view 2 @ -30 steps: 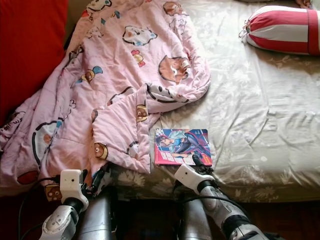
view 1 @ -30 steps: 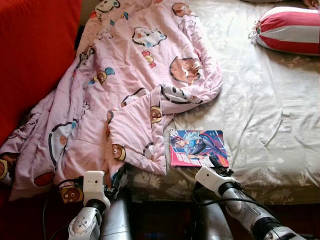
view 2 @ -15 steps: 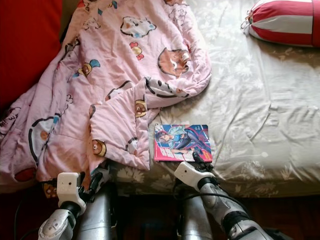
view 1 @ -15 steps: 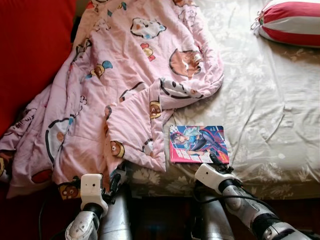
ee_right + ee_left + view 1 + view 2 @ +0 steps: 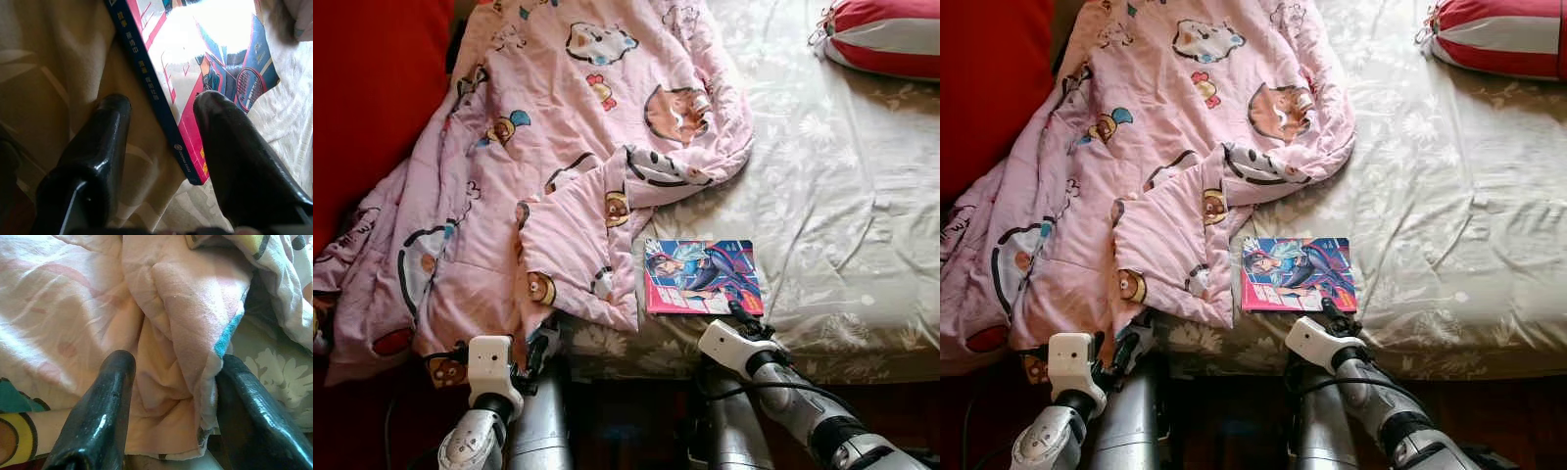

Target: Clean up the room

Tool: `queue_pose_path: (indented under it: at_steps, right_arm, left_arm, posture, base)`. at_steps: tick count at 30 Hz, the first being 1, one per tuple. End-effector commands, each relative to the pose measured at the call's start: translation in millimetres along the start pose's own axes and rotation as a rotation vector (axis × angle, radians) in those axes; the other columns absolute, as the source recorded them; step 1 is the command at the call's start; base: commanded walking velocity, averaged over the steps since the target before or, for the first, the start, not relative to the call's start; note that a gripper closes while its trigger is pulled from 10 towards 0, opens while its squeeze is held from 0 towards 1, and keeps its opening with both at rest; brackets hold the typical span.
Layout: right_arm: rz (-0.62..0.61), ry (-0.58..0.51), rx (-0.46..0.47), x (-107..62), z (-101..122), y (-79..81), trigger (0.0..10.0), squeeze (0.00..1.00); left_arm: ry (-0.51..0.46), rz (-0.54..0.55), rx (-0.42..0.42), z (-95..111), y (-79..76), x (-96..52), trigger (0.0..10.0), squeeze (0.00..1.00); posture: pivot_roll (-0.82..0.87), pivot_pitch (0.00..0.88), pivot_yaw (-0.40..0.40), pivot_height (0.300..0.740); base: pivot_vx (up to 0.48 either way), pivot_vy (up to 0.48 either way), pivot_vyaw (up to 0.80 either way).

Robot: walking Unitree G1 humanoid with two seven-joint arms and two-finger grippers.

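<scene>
The left gripper (image 5: 168,396) is uncovered, fingers wide around a fold of pink quilt (image 5: 558,147), while the right gripper's (image 5: 161,147) spread fingers straddle the glossy comic book's (image 5: 702,277) corner.

The thin comic book with a blue spine and red-and-blue cover (image 5: 195,93) carries yellow characters along its spine, too small and blurred to read.

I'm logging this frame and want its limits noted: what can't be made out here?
- Book cover art: washed out by glare in the right wrist view.
- Pillow: cut off by the eye views' top and right edges.
- Sheet under the blanket: hidden.
</scene>
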State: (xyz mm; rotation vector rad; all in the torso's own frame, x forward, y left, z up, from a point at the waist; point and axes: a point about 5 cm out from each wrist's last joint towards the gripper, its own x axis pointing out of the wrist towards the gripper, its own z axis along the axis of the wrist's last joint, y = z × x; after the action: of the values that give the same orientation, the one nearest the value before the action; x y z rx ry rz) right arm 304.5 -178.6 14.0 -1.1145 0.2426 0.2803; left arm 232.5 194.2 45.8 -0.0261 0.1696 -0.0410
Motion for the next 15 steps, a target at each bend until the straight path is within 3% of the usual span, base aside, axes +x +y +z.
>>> queue_pose_path:
  at_steps: [1, 15]
  right_arm:
    - [0.020, 0.020, -0.030, -2.7, -6.4, 3.2, 10.0, 0.00]
    - [-0.015, 0.015, -0.050, -1.3, -8.4, -5.5, 10.0, 0.00]
  left_arm:
    - [0.034, 0.010, -0.006, -6.1, 3.5, -6.2, 10.0, 0.00]
    - [0.035, 0.012, -0.001, -3.4, 4.0, -10.6, 10.0, 0.00]
  posture:
    - [0.15, 0.334, -0.017, 0.582]
    - [0.16, 0.351, -0.015, 0.582]
  base:
    - [0.000, 0.000, 0.00]
    - [0.000, 0.000, 0.00]
